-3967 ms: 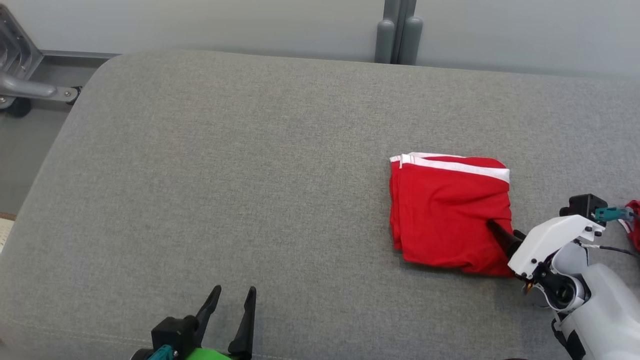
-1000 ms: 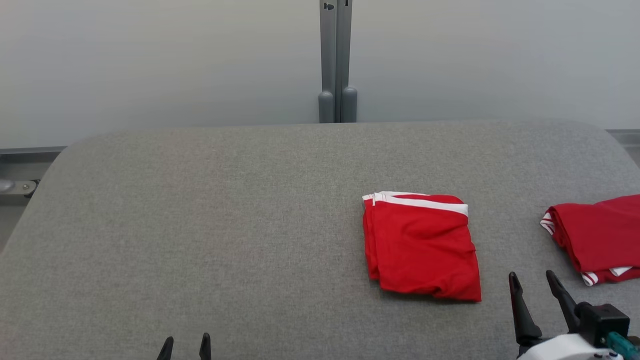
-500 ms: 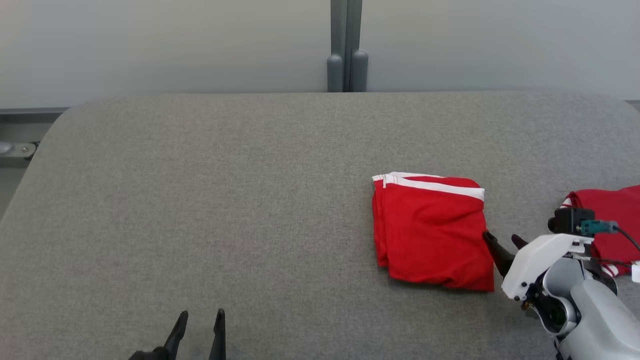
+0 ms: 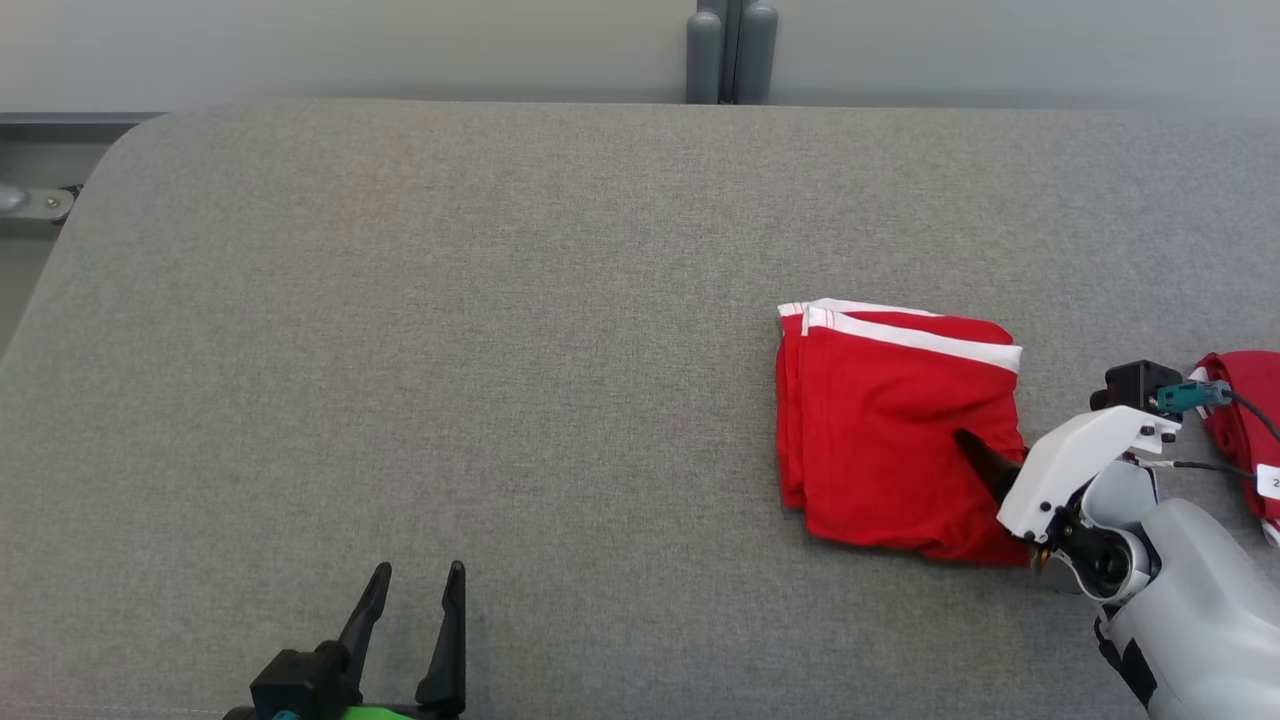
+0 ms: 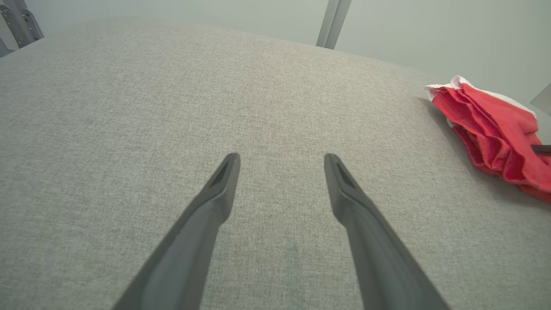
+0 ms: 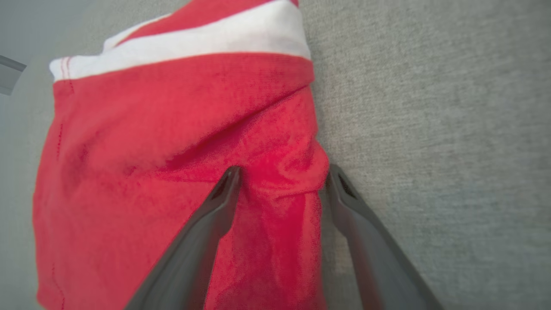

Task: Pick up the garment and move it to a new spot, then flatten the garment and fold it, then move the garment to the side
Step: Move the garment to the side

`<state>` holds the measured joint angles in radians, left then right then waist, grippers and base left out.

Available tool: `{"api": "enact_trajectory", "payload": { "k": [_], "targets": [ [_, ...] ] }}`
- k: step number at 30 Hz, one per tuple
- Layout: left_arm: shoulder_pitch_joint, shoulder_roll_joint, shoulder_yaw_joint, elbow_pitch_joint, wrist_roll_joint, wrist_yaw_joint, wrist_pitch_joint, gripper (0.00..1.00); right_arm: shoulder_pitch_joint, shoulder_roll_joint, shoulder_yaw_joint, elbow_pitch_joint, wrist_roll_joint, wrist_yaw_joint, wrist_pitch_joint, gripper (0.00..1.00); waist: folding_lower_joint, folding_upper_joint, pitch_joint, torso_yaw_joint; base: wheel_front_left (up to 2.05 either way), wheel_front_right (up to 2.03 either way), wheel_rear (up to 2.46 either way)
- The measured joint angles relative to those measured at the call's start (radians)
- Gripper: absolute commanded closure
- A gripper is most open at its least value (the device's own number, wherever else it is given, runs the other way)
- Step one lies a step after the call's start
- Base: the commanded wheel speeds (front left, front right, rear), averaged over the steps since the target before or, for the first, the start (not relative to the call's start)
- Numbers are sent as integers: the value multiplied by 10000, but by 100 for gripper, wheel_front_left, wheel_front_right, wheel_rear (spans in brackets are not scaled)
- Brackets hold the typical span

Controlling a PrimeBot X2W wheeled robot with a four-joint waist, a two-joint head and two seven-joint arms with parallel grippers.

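The garment is a folded red piece with a white band along its far edge, lying on the grey padded table right of centre. My right gripper reaches in from the right, open, astride the garment's right edge. In the right wrist view the right gripper has one finger resting on the red cloth and the other just off its edge on the padding. My left gripper stands open near the front edge at the lower left, holding nothing. From the left wrist, the left gripper hovers over bare padding, with the garment far right.
A second red garment with white trim lies at the table's right edge, behind my right wrist. A grey post stands behind the table's far edge. A metal frame part shows past the table's left corner.
The head camera has tilted down. My right gripper swung from the front right to the garment's right edge, and one finger now lies on the cloth. The left gripper stayed open.
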<state>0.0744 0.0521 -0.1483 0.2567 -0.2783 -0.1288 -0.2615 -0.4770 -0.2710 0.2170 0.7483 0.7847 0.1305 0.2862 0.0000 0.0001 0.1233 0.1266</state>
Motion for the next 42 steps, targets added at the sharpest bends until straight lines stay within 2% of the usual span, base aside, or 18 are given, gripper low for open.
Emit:
{"api": "enact_trajectory", "payload": {
  "k": [2, 3, 4, 5, 13, 18, 22, 27, 33, 38, 42],
  "targets": [
    [-36, 0, 0, 2, 0, 0, 0, 0, -91, 36, 86, -15, 245, 0, 130, 0, 0, 0, 89, 12, 0, 0, 0],
    [-43, 0, 10, 10, 0, 0, 2, 0, -116, 40, 151, -65, 349, 2, 127, 33, 0, 0, 117, -4, 0, 0, 0],
    [-79, -2, 19, 4, 0, 0, 0, 0, -174, 54, 255, -165, 462, 2, -117, 53, 0, 0, 145, -78, 0, 0, 0],
    [-101, -2, 33, -17, 2, 0, 0, 0, -209, 52, 347, -219, 504, 0, -201, 100, 0, 0, 155, -137, 0, 0, 0],
    [-140, -6, 144, -311, -25, -2, 0, 0, -654, -186, 1087, -1383, 857, 2, -679, 100, 0, 0, 261, -1002, 0, 0, 0],
    [-238, -8, -94, -454, -29, -2, 0, 0, -678, -955, 1593, -2512, 949, 2, -487, 100, 0, 0, 332, -1829, 0, 0, 0],
    [-617, -17, -508, -508, -29, -2, 0, 0, -941, -1580, 1599, -3133, 941, 0, -128, 100, 0, 0, 443, -2456, 0, 0, 0],
    [-816, -23, -740, -449, -35, -2, 0, 0, -1452, -2038, 1503, -3609, 777, 0, 554, 100, 0, 0, 684, -2994, 0, 0, 0],
    [-869, -25, -865, -374, -201, -2, 0, 0, -1848, -2504, 1058, -3720, 713, 2, 1689, 100, 0, 0, 955, -3035, 0, 0, 0],
    [-855, -25, -911, -265, -263, -2, -2, 0, -1950, -3060, 389, -3354, 483, 0, 2859, 100, 0, 0, 1023, -2677, 0, 0, 0],
    [-843, -23, -901, -134, -255, -2, -2, 0, -2141, -3256, -230, -3070, 146, 2, 3626, 100, 0, 0, 1054, -2318, 0, 0, 0]
  ]
}}
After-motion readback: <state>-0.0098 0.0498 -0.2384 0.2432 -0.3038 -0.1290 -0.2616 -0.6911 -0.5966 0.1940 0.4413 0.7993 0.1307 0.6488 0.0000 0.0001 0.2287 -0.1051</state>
